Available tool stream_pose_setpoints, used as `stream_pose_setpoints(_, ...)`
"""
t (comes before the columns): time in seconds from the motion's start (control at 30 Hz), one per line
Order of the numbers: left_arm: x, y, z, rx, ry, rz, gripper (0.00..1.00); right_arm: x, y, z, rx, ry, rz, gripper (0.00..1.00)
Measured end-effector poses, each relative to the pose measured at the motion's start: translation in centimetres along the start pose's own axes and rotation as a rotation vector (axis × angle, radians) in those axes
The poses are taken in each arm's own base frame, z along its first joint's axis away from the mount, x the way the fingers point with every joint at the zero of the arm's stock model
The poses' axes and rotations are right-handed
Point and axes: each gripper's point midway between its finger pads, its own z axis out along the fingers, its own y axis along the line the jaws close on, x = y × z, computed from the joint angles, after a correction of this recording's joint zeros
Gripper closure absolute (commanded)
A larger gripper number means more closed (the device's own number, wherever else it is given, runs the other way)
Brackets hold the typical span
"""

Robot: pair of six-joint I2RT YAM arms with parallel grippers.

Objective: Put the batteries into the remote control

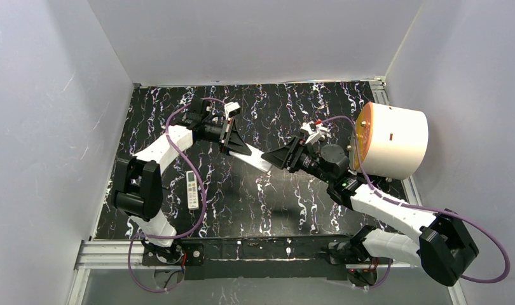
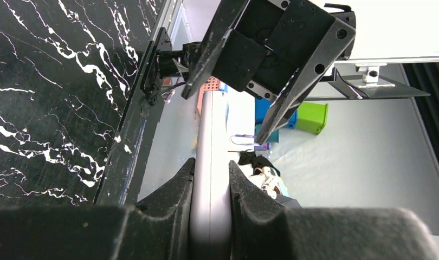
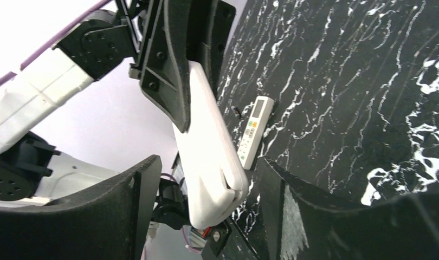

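Remote control, long white plastic bar: mid-air over black marbled table centre. My left gripper clamps its 10 o'clock end, presumably steadying it. Right gripper straddles the 4 o'clock end, jaws apart. Batteries unseen.

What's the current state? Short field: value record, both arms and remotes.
left gripper: shut on held remote, above the table
right gripper: open, jaws straddling held remote's free end, gaps either side
spare remote: flat on table by left arm
batteries: none visible
cylinder: white, orange-faced, right edge of table
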Motion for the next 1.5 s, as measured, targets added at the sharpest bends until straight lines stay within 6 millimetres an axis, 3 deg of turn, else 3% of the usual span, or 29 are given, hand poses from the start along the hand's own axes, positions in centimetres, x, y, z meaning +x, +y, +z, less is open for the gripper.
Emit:
stream_pose_setpoints(0.17, 0.1, -0.2, 0.0, 0.009, 0.005, -0.012, 1.00, -0.4, 0.7, -0.1, -0.047, -0.011, 0.014, 0.39)
stream_pose_setpoints(0.5, -0.3, -0.3, 0.0, 0.005, -0.004, -0.034, 1.00, 0.1, 0.4, 0.2, -0.073, 0.012, 0.048, 0.40)
stream_pose_setpoints(1.0, -1.7, -1.3, 0.1, 0.042, -0.021, -0.013, 1.00, 0.1, 0.3, -0.1, -0.112, 0.005, 0.080, 0.64)
stream_pose_setpoints(1.5, -1.8, -2.1, 0.2, 0.056, -0.017, 0.026, 1.00, -0.6, 0.8, -0.7, -0.168, 0.003, 0.108, 0.73)
